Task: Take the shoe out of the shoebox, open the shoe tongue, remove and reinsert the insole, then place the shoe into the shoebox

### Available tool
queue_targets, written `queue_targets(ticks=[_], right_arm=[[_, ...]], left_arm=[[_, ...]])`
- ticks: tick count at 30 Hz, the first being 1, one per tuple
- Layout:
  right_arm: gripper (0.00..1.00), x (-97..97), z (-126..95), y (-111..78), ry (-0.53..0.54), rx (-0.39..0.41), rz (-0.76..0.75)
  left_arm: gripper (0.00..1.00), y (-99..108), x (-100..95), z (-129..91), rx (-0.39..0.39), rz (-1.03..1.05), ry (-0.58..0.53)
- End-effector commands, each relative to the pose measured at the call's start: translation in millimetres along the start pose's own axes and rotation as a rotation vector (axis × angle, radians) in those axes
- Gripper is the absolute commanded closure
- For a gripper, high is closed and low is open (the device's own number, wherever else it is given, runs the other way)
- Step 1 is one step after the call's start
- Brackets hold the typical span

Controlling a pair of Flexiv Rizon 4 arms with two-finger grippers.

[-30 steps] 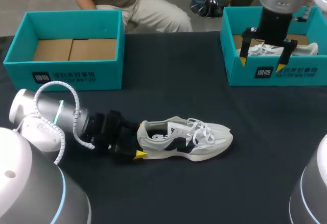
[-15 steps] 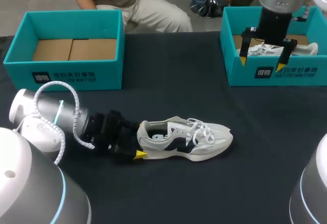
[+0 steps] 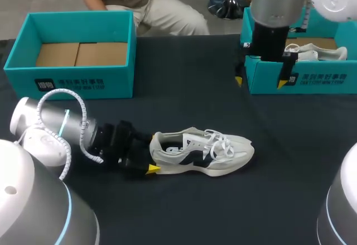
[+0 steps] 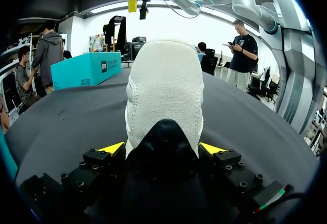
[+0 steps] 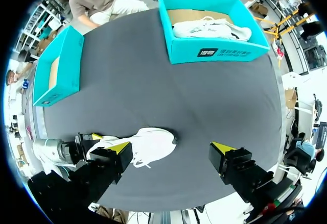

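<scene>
A white and navy shoe [image 3: 203, 150] stands on its sole mid-table, toe to the right. My left gripper [image 3: 152, 154] is at its heel, one yellow tip against each side, shut on it. In the left wrist view the heel [image 4: 164, 99] fills the gap between the fingertips [image 4: 111, 148]. My right gripper [image 3: 261, 81] hangs open and empty, high over the near left corner of the right teal shoebox [image 3: 312, 80]. From the right wrist view the shoe [image 5: 150, 145] lies far below the right gripper [image 5: 171, 147].
A second white shoe [image 3: 309, 51] lies in the right shoebox [image 5: 219, 53]. The left teal shoebox [image 3: 72, 83] at the back left shows only its cardboard floor. Dark table cloth [image 3: 189, 89] stretches between the boxes and the shoe.
My right arm has swung left from above the right shoebox's inside to over its left front corner. The left gripper and the shoe have kept still.
</scene>
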State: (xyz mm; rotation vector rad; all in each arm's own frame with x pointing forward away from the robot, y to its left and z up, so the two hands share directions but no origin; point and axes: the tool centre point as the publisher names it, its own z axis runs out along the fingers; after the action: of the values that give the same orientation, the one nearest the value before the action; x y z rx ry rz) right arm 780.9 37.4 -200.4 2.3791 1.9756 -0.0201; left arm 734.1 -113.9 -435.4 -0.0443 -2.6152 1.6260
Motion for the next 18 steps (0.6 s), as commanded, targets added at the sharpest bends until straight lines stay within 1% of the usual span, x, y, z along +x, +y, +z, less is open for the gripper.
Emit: queue_targets(ticks=[1, 2, 3, 6, 8, 10, 13, 14, 15, 18], right_arm=[[0.00, 28.3, -1.4, -23.1, -0.033, -0.026, -0.013], [0.00, 38.0, -0.5, -30.4, -0.047, -0.025, -0.030], [0.00, 42.5, 0.3, -33.8, -0.053, -0.023, -0.031], [0.00, 67.7, 10.1, -48.4, -0.082, -0.005, -0.060], [0.00, 85.2, 19.8, -55.6, -0.083, 0.014, -0.091], [0.00, 101.4, 30.3, -61.9, -0.106, 0.027, -0.119], [0.00, 124.5, 44.2, -70.9, -0.096, 0.043, -0.149], [0.00, 129.6, 46.6, -72.5, -0.089, 0.048, -0.149], [0.00, 132.6, 47.4, -73.7, -0.060, 0.051, -0.139], [0.00, 134.1, 47.1, -74.3, -0.054, 0.050, -0.137]], left_arm=[[1.00, 4.0, 1.0, 3.8, -0.003, -0.001, 0.001], [1.00, 4.0, 1.0, 3.8, -0.003, -0.001, 0.001], [1.00, 4.0, 1.0, 3.8, -0.003, -0.001, 0.001], [1.00, 4.0, 1.0, 3.8, -0.003, -0.001, 0.001], [1.00, 4.0, 1.0, 3.8, -0.003, -0.001, 0.001], [1.00, 4.0, 1.0, 3.8, -0.003, -0.001, 0.001], [1.00, 4.0, 1.0, 3.8, -0.003, -0.001, 0.001], [1.00, 4.0, 1.0, 3.8, -0.003, -0.001, 0.001], [1.00, 4.0, 1.0, 3.8, -0.003, -0.001, 0.001], [1.00, 4.0, 1.0, 3.8, -0.003, -0.001, 0.001]])
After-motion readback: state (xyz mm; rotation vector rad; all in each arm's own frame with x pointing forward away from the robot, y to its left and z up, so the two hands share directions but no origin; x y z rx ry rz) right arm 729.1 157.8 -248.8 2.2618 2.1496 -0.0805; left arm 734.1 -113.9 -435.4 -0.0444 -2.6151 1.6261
